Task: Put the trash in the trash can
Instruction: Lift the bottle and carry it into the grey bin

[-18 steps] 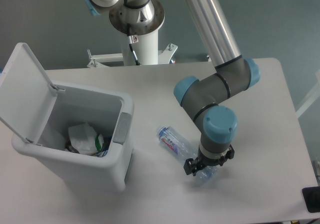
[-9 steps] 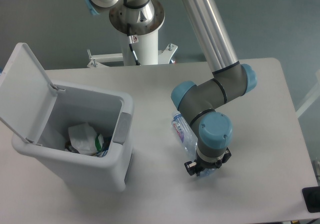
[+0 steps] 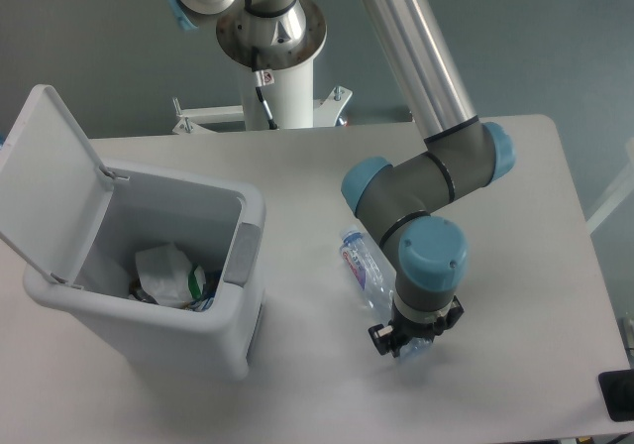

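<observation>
Here we see the claw [image 3: 408,340] closed on the base of the crushed bottle [image 3: 364,269], which lies tilted on the desk [image 3: 535,196], right of the open trash can [image 3: 213,340]. We judge the grasp step in hand; next, lifting and carrying leftward over the rim.

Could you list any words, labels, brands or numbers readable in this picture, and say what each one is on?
Nothing can be read for certain.
The bottle has a pale label with reddish print: too blurred to read.
The crumpled white wrapper in the trash can has green marks: not legible as text.
A small tag on the robot base column: too small to read.
The gripper and arm show no lettering.
</observation>
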